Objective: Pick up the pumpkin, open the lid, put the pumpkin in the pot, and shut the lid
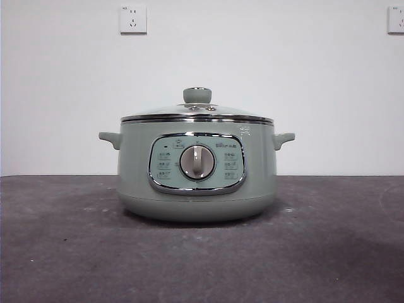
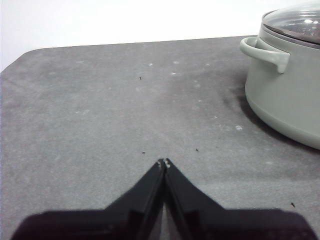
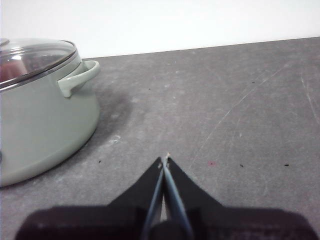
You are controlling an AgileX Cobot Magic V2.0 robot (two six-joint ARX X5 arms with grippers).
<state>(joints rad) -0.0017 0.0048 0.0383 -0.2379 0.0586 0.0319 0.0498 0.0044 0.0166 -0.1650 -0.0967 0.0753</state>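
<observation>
Pot (image 1: 197, 183) mid-bench, lid (image 1: 197, 113) seated on it; no pumpkin visible on the bench (image 1: 63, 252).
Left gripper (image 2: 164, 163) and right gripper (image 3: 164, 160) both hover over bare bench either side of the pot, jaws together, empty. A reddish blur under the glass in the right wrist view could be the pumpkin, can't tell. Risk: a pickup with nothing to grasp.

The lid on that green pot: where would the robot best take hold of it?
Probably by the round knob at the top centre of the lid, coming straight down from above. The knob stands proud of the shallow glass dome, while the chrome rim sits flush on the pot, leaving no edge to pinch.
</observation>
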